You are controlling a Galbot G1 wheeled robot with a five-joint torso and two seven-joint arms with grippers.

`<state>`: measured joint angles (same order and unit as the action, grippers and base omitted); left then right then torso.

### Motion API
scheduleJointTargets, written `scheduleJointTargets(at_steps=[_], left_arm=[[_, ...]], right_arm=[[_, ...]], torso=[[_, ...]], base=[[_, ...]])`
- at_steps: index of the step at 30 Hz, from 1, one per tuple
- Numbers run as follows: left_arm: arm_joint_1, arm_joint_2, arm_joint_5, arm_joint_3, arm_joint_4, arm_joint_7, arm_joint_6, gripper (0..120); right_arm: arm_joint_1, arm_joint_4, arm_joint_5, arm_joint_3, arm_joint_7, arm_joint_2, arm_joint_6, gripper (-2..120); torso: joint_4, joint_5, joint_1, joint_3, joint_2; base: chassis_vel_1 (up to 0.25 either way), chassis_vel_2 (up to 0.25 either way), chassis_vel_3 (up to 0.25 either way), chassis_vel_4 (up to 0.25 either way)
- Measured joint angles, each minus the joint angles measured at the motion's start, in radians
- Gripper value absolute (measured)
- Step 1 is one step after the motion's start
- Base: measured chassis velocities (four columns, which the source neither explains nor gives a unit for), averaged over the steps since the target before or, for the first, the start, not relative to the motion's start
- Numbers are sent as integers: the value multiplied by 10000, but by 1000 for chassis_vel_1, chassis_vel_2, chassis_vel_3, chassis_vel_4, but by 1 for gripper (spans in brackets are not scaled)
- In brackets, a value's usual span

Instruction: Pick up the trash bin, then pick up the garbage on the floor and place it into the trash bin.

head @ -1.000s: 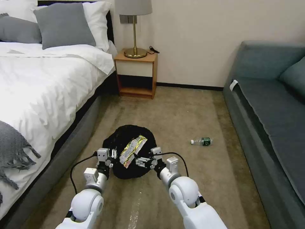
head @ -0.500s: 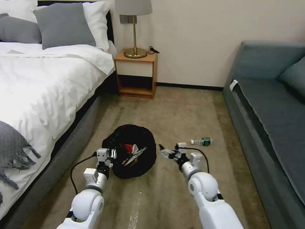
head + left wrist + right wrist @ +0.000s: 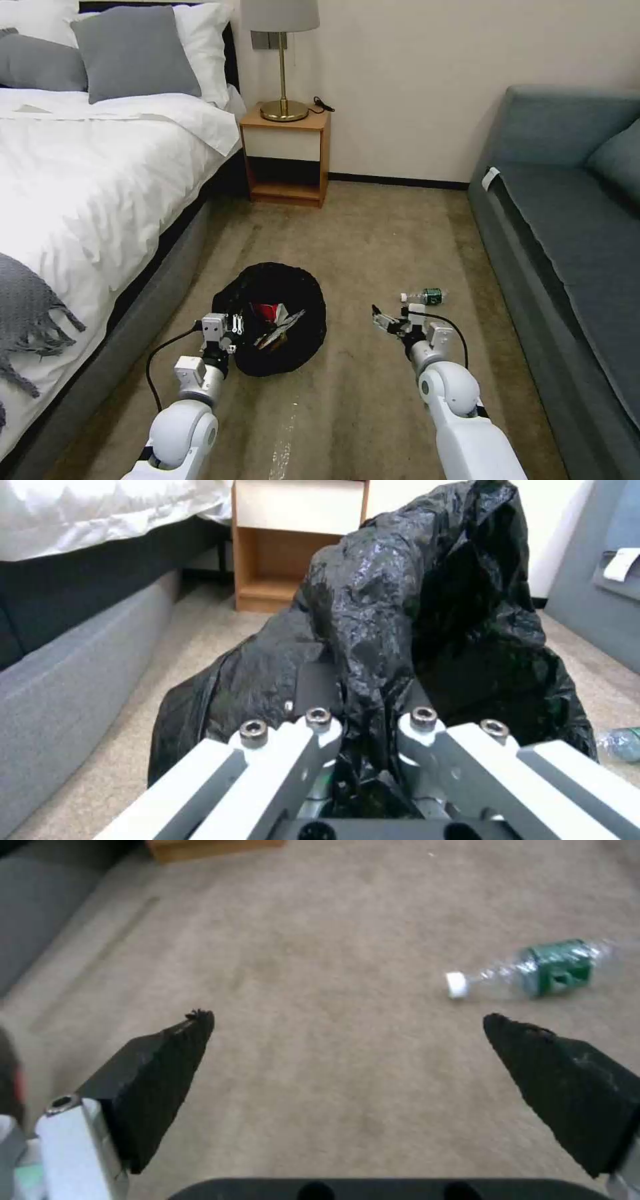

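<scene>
Left gripper (image 3: pixel 365 725), jaws clamped on crinkled black bag rim of trash bin (image 3: pixel 293 283); right gripper (image 3: pixel 347 1025), jaws spread wide above beige carpet floor (image 3: pixel 373 240), near clear green-labelled bottle (image 3: pixel 425 297).

Three cameras: one high on the head, one close on each wrist.

The head view looks forward and down from above; the floor (image 3: pixel 373 240) fills mid-frame, both arms enter at the bottom edge. The left wrist view sits low and very near, facing level past the left gripper (image 3: pixel 363 730) into the trash bin (image 3: pixel 413 645). The right wrist view tilts down between the spread fingers (image 3: pixel 160 1065) onto carpet. It shares the bottle (image 3: pixel 540 972) with the head view.
</scene>
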<state>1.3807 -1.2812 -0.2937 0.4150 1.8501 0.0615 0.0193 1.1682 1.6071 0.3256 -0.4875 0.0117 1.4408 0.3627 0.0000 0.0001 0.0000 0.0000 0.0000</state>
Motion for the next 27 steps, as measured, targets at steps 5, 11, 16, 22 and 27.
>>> scheduleJointTargets(at_steps=[5,11,16,22,27], left_arm=[[6,-15,56,-73,-72,-10,76,4],[37,-28,109,-129,-142,-26,199,4],[38,20,81,-131,-191,-29,228,4],[39,50,37,-134,-259,-37,266,4],[26,77,3,-134,-307,-50,274,4]], right_arm=[[-31,-315,6,-358,-64,10,-113,100],[-141,-639,34,-696,-115,17,-226,100],[-202,-814,167,-912,-130,2,-279,100],[-281,-943,330,-1132,-142,47,-314,100],[-282,-1005,338,-1206,-170,76,-375,100]], torso=[[0,0,0,0,-1],[0,0,0,0,-1],[0,-1,0,0,0],[0,-1,0,0,0],[0,-1,0,0,0]], base=[[0,0,0,0],[0,0,0,0],[0,0,0,0],[0,0,0,0],[0,0,0,0]])
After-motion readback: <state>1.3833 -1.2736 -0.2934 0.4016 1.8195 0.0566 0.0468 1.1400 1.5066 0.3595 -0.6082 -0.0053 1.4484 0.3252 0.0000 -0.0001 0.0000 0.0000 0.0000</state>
